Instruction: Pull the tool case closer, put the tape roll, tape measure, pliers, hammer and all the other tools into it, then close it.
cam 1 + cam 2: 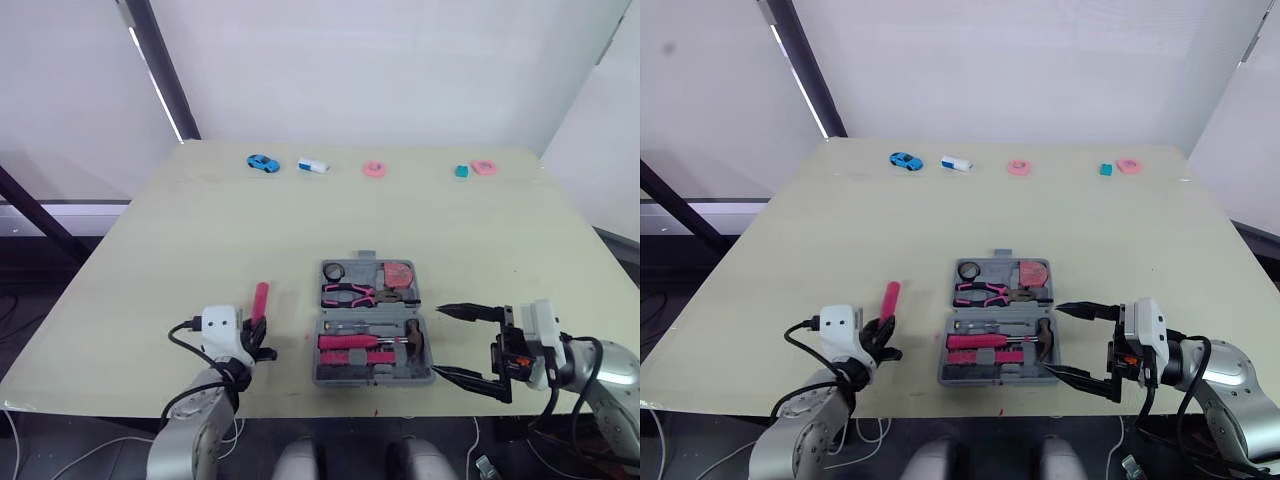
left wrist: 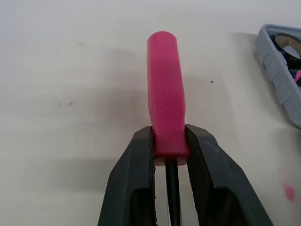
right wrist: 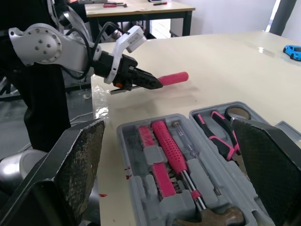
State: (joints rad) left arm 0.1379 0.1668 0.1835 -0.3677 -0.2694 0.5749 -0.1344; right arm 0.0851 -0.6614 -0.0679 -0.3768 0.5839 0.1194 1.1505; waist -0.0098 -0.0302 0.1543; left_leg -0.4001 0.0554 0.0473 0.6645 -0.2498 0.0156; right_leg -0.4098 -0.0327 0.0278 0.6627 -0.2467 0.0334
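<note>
Case [image 1: 372,380] status: open and lying flat on the surface, near the front edge, between my two hands. I judge the pull-closer step complete.

Far half, loaded:
- tape roll [image 1: 334,272] at the left corner;
- pliers [image 1: 348,293] just below it;
- tape measure [image 1: 399,273] at the right.

Near half, loaded:
- hammer [image 1: 412,340] with its head to the right;
- a thin clear-handled driver along the far side;
- smaller pieces beside the hammer, too small to identify.

One tool is outside the case: a screwdriver [image 2: 165,94] with a pink handle and a black shaft. My left hand [image 2: 168,139] is clamped on the base of the handle, where the shaft begins. The handle points away from me. It sits to the left of the case, apart from its wall.

My right hand [image 1: 438,340] is spread wide and carries nothing. It sits just beside the case's right wall, fingers pointing toward it.

Left to do, by my estimate: seat the screwdriver in a free slot, then fold the case shut.

Along the far edge, well apart from the work, lie a toy car [image 1: 263,162] and a few small coloured pieces. They do not look like tools.
</note>
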